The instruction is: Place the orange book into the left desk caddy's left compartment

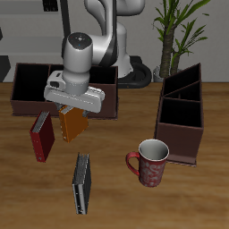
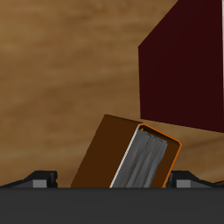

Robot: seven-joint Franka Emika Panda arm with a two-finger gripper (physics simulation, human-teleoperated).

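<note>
Nearest the exterior camera lies the dark grey book (image 1: 81,183), low in the frame. Above it, left of centre, the end effector (image 1: 70,111) is open around the orange book (image 1: 72,124), standing upright on the counter (image 1: 114,192). Its target, the left desk caddy (image 1: 181,116), stands just behind the gripper at the back left, long axis running side to side.

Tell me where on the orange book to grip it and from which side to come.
Grip the orange book across its thin thickness, cover to cover, near its upper edge, coming from above. It stands on the counter between the open fingers, not yet held; the wrist view shows its pale page edges between broad flat covers, which suit the jaws.
</note>
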